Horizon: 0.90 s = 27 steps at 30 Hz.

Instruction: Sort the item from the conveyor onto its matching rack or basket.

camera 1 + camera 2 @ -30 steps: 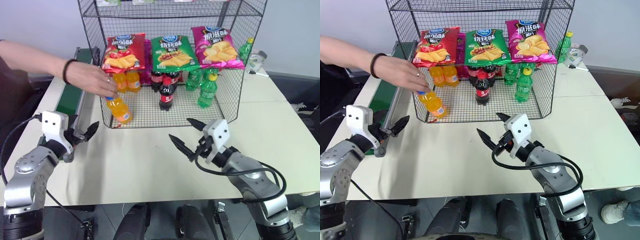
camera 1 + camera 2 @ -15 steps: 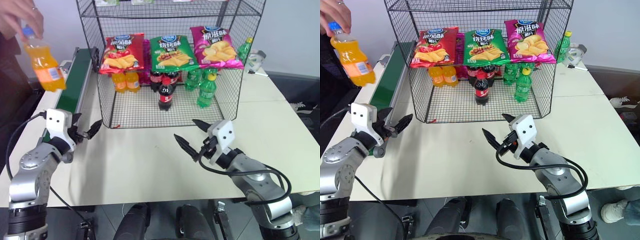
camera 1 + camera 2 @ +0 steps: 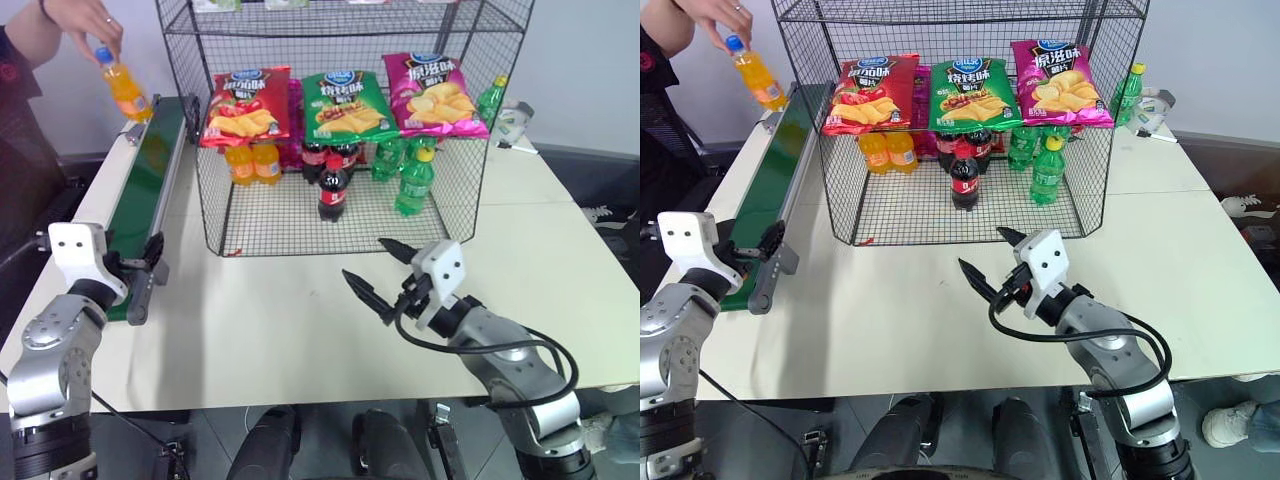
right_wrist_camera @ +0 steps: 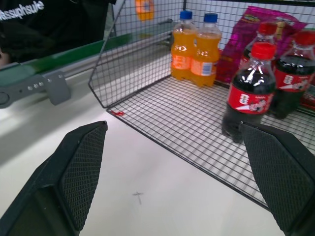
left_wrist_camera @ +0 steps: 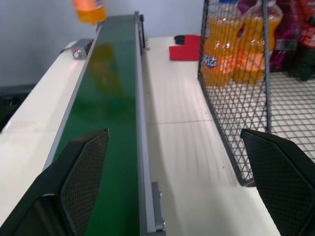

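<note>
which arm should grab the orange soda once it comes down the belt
Probably left. The left gripper sits open at the conveyor's near end, while a person's hand holds the orange soda bottle over its far end. The right gripper hovers, open, before the rack.

Two orange soda bottles (image 3: pixel 252 163) with blue caps stand side by side at the back, touching each other. Just beside them stand cola bottles (image 3: pixel 333 187) with red caps — one forward of the others. Further along come green soda bottles (image 3: pixel 413 182) with yellow caps. One more green bottle (image 3: pixel 1127 94) stands on the pale surface (image 3: pixel 300 330) at the far corner, near a whitish object too small to make out. A small red scrap (image 4: pixel 117 113) lies on the surface.
</note>
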{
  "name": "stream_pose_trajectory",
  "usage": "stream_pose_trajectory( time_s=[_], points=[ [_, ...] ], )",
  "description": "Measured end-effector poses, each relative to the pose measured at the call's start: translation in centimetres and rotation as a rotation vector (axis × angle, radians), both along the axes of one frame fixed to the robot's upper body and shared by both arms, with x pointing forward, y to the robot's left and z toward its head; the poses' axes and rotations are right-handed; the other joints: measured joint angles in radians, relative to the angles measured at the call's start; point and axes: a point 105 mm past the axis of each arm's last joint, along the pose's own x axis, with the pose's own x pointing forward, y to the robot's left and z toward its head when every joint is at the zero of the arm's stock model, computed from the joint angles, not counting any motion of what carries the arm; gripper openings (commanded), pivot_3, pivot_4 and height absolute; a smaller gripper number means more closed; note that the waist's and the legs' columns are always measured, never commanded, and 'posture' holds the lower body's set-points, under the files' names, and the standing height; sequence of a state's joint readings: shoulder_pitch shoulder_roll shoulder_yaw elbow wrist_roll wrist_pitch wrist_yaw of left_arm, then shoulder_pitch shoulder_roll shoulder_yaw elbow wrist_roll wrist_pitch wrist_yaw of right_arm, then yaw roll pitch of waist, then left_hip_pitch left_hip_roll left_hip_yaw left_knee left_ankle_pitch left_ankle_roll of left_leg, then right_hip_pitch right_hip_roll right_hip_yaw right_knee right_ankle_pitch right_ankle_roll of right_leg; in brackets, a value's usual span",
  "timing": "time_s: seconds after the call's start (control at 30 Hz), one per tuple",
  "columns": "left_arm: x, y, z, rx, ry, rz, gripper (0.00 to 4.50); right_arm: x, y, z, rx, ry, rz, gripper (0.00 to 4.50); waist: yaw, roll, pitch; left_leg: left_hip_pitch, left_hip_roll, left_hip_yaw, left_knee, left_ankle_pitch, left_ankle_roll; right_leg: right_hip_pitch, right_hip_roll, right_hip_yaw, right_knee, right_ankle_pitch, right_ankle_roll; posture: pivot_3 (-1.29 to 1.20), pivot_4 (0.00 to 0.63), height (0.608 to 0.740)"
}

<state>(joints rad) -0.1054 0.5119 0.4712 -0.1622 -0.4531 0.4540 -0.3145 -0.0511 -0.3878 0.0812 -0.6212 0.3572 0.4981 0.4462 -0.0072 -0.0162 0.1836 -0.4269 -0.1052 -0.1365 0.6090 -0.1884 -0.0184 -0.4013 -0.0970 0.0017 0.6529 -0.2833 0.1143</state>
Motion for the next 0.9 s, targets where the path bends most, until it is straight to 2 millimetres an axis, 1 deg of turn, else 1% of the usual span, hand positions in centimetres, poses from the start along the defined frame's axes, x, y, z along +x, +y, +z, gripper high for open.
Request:
stream_pose_trajectory(
  time_s=[0.1,0.2,0.4,0.47,0.5,0.6,0.73,0.9],
  points=[
    [-0.1,0.5,0.1,-0.028,-0.018,0.014,4.46,0.0,0.3,-0.1,0.001,0.013,0.0,4.5,-0.001,0.0,0.0,0.0,0.0,0.0,0.0,0.0,0.0,0.0,0.0,0.0,0.0,0.0,0.0,0.0,0.15,0.74],
    [-0.1,1.0,-0.4,-0.047,-0.018,0.049,4.46,0.0,0.3,-0.2,0.002,0.022,-0.004,4.5,0.0,0.0,0.0,0.0,0.0,0.0,0.0,0.0,0.0,0.0,0.0,0.0,0.0,0.0,0.0,0.0,0.15,0.74],
    [0.0,0.9,-0.7,-0.017,-0.02,0.069,4.46,0.3,0.3,0.2,-0.006,0.01,0.001,4.5,0.001,0.0,0.0,0.0,0.0,0.0,0.0,0.0,0.0,0.0,0.0,0.0,0.0,0.0,0.0,0.0,0.15,0.74],
    [0.1,0.9,-1.0,-0.026,-0.019,0.069,4.46,0.4,0.0,0.5,-0.016,-0.002,-0.002,4.5,0.001,0.0,0.0,0.0,0.0,0.0,0.0,0.0,0.0,0.0,0.0,0.0,0.0,0.0,0.0,0.0,0.15,0.74],
    [0.1,0.9,-1.2,-0.029,-0.014,0.071,4.46,0.5,-0.5,0.7,-0.028,-0.011,-0.011,4.5,0.001,0.0,0.0,0.0,0.0,0.0,0.0,0.0,0.0,0.0,0.0,0.0,0.0,0.0,0.0,0.0,0.15,0.74],
    [0.2,1.0,-1.3,-0.033,-0.012,0.073,4.46,0.6,-1.2,1.0,-0.029,-0.029,-0.029,4.5,0.0,0.0,0.0,0.0,0.0,0.0,0.0,0.0,0.0,0.0,0.0,0.0,0.0,0.0,0.0,0.0,0.15,0.74],
    [0.5,1.0,-0.9,-0.032,-0.028,0.072,4.46,0.4,-1.2,0.7,-0.027,-0.022,-0.026,4.5,0.0,0.0,0.0,0.0,0.0,0.0,0.0,0.0,0.0,0.0,0.0,0.0,0.0,0.0,0.0,0.0,0.15,0.74],
    [0.8,1.4,-1.3,-0.019,-0.015,0.1,4.46,0.4,-1.3,0.3,-0.02,-0.018,-0.02,4.5,0.0,0.0,0.0,0.0,0.0,0.0,0.0,0.0,0.0,0.0,0.0,0.0,0.0,0.0,0.0,0.0,0.15,0.74]
  ],
)
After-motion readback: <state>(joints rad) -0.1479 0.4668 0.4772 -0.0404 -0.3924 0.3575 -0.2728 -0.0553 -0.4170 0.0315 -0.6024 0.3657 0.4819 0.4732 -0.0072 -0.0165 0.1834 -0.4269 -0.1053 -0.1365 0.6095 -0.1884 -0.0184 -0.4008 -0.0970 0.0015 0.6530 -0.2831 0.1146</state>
